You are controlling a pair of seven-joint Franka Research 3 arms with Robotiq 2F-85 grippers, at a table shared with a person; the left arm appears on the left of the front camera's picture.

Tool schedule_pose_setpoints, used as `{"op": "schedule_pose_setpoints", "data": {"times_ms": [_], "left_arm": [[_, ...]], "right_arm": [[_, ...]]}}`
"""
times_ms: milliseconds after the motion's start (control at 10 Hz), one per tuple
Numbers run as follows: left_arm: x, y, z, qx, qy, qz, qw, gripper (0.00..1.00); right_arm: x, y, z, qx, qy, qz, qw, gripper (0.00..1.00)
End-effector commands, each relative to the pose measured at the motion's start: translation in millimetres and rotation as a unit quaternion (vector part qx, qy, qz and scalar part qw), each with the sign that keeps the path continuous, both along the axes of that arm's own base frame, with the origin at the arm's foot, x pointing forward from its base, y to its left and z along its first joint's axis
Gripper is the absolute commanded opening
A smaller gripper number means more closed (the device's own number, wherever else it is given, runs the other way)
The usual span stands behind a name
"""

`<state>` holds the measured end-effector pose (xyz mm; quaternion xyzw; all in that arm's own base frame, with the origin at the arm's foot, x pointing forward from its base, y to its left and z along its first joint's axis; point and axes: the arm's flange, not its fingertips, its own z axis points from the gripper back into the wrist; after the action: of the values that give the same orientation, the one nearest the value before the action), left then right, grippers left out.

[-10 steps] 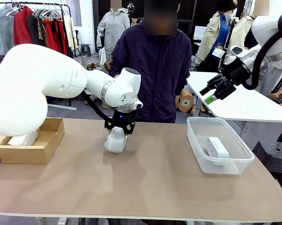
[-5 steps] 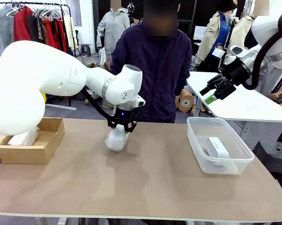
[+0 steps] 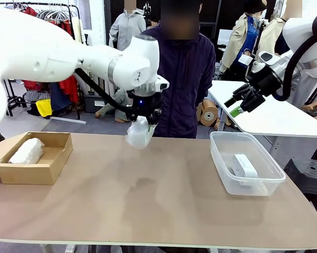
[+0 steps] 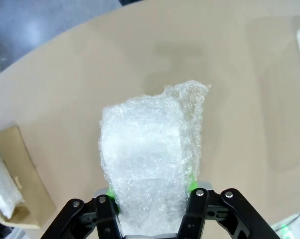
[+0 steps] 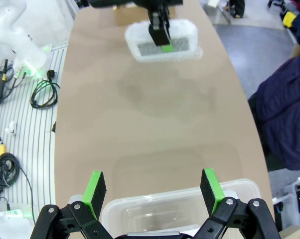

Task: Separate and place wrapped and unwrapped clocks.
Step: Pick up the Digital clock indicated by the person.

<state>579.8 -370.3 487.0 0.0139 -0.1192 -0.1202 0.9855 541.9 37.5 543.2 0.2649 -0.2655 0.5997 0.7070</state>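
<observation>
My left gripper [image 3: 143, 120] is shut on a bubble-wrapped clock [image 3: 139, 133] and holds it in the air above the table's far middle. In the left wrist view the crinkly bundle [image 4: 147, 149] fills the space between the green pads [image 4: 191, 183]. A second wrapped clock [image 3: 27, 150] lies in the brown cardboard box [image 3: 56, 163] at the left. The bare white clock [image 3: 244, 165] lies in the clear plastic tub [image 3: 221, 163] at the right. My right gripper [image 3: 237, 105] hangs open and empty, high above the tub's far side; its wrist view shows the tub rim [image 5: 180, 201] below the fingers.
A person in a dark jacket [image 3: 182, 74] stands at the table's far edge, just behind the lifted bundle. The box [image 4: 25, 169] shows at the lower left in the left wrist view. Bare tabletop [image 3: 158, 200] spreads between box and tub. Cables lie on the white slatted platform beside the table.
The left gripper closed on the wrapped clock that stood on the table and raised it clear of the surface, shifting slightly right. The right arm stayed still.
</observation>
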Motion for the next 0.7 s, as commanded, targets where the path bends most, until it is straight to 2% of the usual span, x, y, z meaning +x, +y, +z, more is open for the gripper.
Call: {"op": "schedule_pose_setpoints", "data": {"times_ms": [0, 200, 300, 600], "left_arm": [[-14, 10, 24, 0.006, 0.014, -0.021, 1.0, 0.0], [-22, 8, 65, 0.022, 0.02, -0.019, 0.999, 0.0], [-25, 10, 87, 0.03, 0.012, 0.007, 0.999, 0.0], [-32, 11, 119, 0.028, -0.014, 0.007, 0.999, 0.0]], "right_arm": [[0, 1, 3, 0.0, 0.002, -0.006, 1.0, 1.0], [0, 1, 3, 0.0, 0.002, -0.006, 1.0, 1.0], [0, 1, 3, 0.0, 0.002, -0.006, 1.0, 1.0], [0, 1, 3, 0.0, 0.002, -0.006, 1.0, 1.0]]}}
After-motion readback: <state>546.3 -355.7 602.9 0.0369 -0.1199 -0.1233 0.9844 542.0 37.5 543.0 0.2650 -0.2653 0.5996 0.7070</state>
